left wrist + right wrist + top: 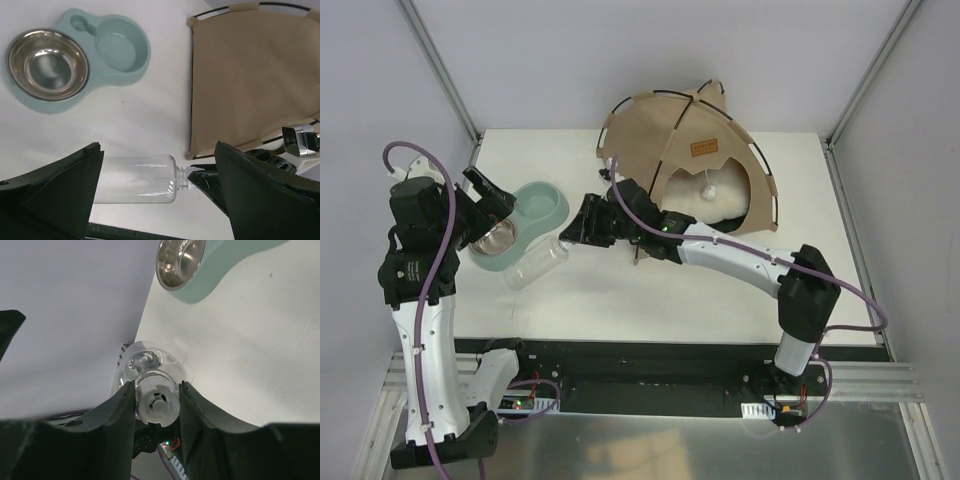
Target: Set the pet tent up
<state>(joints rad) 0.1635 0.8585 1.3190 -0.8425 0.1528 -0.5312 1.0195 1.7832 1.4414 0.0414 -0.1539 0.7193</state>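
The pet tent [690, 130] stands at the back of the table: tan fabric over thin black poles, a brown label patch [703, 148] and a white pom-pom [710, 190] in its opening. Its tan wall also fills the right of the left wrist view [250, 80]. My right gripper [575, 235] is left of the tent, shut on the white cap [156, 402] of a clear plastic bottle [535, 265] held above the table. My left gripper [495, 200] is open and empty, above the bottle [135, 179].
A fluffy cream cushion [725, 208] lies inside the tent. A mint-green double feeder [545, 205] with a steel bowl [495, 238] sits at the left, close to the bottle. Frame posts and white walls enclose the table.
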